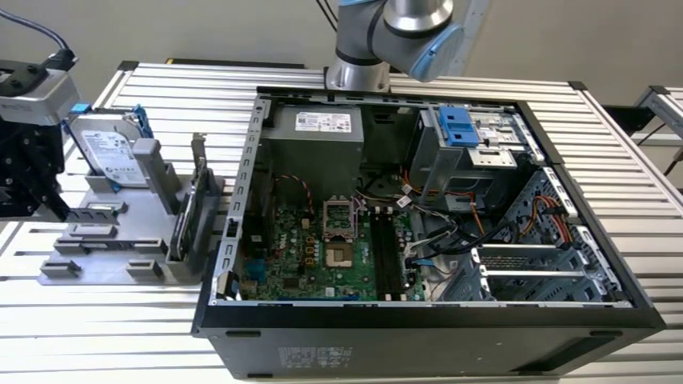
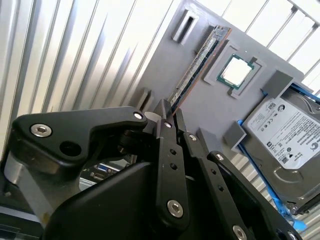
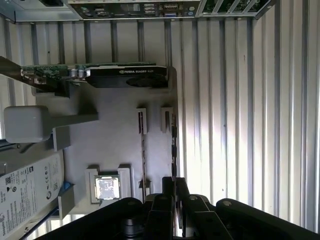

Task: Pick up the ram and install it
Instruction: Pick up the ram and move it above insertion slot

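The ram [image 2: 197,65] is a slim dark green stick held in the air above the grey parts tray [image 2: 210,110]. In the first wrist view the ram [image 3: 173,145] runs straight toward my gripper [image 3: 174,184]. My gripper [image 2: 170,116] sits at the stick's near end with its black fingers drawn together, one on each face, shut on the ram. The stick has been lifted out of the tray's holders. In the exterior view my black wrist assembly [image 1: 24,172] hangs over the tray [image 1: 101,268] at the exterior view's left.
On the tray lie a square silver processor [image 2: 236,71], a hard drive [image 2: 287,135] in a blue bracket and an upright graphics card [image 3: 120,76]. The open computer case [image 1: 427,208] stands to the exterior view's right, with its motherboard's long memory slots [image 1: 386,252] exposed. The ribbed metal table [image 1: 629,160] lies underneath.
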### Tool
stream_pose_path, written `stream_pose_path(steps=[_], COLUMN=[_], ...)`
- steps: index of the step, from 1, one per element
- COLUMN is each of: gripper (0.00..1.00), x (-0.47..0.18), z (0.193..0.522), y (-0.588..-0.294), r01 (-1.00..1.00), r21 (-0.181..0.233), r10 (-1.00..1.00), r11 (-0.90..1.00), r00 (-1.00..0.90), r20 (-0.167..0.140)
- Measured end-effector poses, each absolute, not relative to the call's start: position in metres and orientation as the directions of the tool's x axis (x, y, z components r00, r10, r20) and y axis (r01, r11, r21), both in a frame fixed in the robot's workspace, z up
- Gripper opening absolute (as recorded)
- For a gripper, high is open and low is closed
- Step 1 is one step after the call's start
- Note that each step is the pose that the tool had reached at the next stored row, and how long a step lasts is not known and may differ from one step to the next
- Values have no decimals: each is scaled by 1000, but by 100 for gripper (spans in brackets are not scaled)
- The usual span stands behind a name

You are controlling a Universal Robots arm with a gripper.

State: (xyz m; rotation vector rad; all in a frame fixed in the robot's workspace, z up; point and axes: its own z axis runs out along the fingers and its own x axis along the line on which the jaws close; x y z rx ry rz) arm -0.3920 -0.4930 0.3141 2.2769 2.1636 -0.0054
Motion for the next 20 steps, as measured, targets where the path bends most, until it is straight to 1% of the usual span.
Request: stream_pose_path(steps=[20], gripper=[0], x=[-392], z=[329], y=[-493], r01=[999], r21=[-2], r10=[999], r11=[-51], r00=[51], r20=[-3])
